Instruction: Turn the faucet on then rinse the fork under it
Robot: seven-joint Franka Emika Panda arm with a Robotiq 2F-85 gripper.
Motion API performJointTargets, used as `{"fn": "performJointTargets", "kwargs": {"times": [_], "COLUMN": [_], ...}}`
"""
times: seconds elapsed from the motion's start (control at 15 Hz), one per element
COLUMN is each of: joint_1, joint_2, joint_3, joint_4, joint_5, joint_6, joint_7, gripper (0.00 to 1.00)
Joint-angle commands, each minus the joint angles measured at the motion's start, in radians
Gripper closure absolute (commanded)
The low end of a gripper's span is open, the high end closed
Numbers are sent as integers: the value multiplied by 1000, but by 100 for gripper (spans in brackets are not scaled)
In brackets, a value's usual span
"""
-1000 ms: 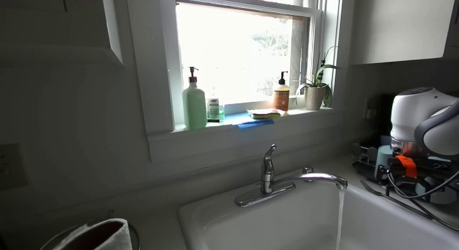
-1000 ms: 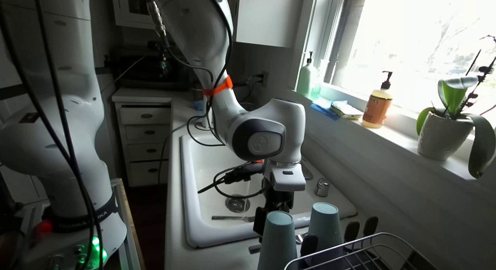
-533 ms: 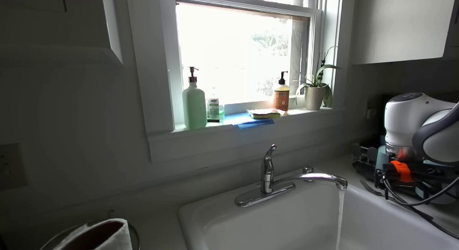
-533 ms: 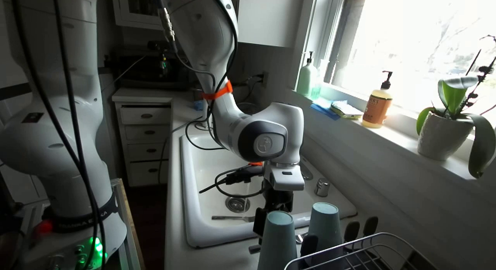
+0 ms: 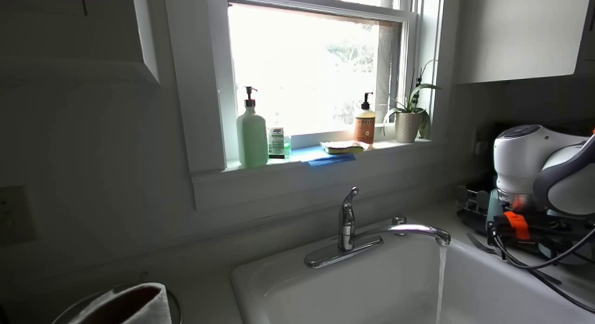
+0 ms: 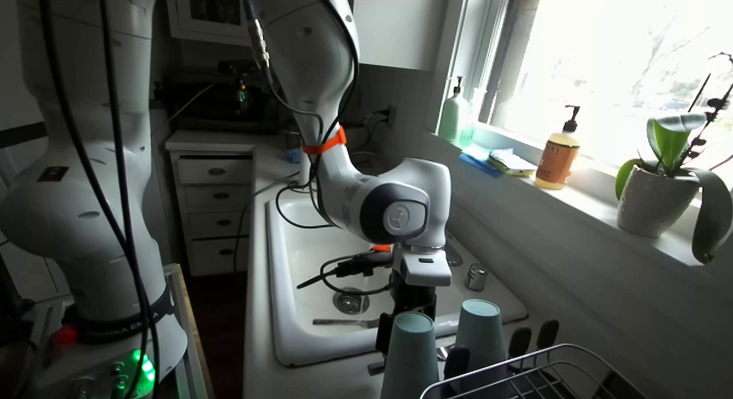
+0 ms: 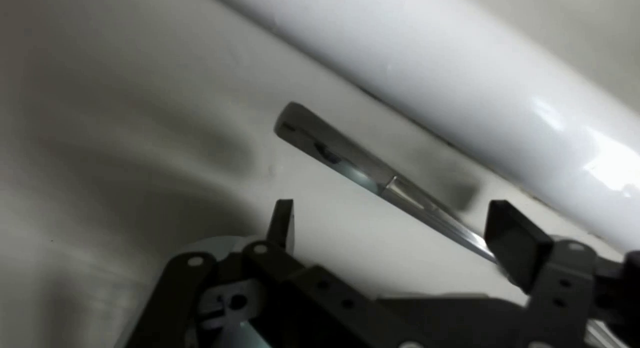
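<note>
The silver faucet (image 5: 347, 221) is running; water falls from its spout into the sink in an exterior view. The fork (image 5: 483, 244) lies on the counter beside the sink's rim, its tines toward the wall. In the wrist view its dark handle (image 7: 350, 161) runs diagonally and passes behind one finger. My gripper (image 7: 395, 220) is open and empty, pointing down over the fork, with part of the handle beyond the gap between the fingers. In an exterior view the gripper (image 6: 385, 334) is partly hidden behind a cup. Another utensil (image 6: 343, 323) lies in the sink.
Two upturned blue-green cups (image 6: 411, 353) (image 6: 480, 342) and a wire dish rack (image 6: 515, 364) stand close to the gripper. The white sink rim (image 7: 450, 78) runs alongside the fork. The sill holds a green bottle (image 5: 252, 138), orange soap (image 5: 365, 126) and a potted plant (image 5: 407, 126).
The arm has come lower, and its wrist has shifted left in an exterior view, toward the sink. The fork and the running faucet look unchanged.
</note>
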Motion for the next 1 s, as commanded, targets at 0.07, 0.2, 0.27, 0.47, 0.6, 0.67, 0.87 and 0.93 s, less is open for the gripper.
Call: {"fn": "performJointTargets", "kwargs": {"times": [0.07, 0.2, 0.27, 0.47, 0.6, 0.67, 0.87, 0.93], "joint_1": [22, 28, 28, 31, 31, 28, 33, 33], "joint_2": [47, 55, 57, 65, 69, 70, 73, 74], "joint_3": [-18, -23, -23, -25, -25, -21, -22, -21], "joint_4": [24, 27, 29, 36, 39, 38, 41, 41], "joint_5": [-15, -24, -23, -25, -21, -9, -10, -6], "joint_6": [-1, 12, 17, 18, 19, 20, 36, 45], "joint_7": [50, 54, 50, 46, 38, 27, 29, 25], "gripper": [15, 11, 2, 0, 20, 25, 37, 32]}}
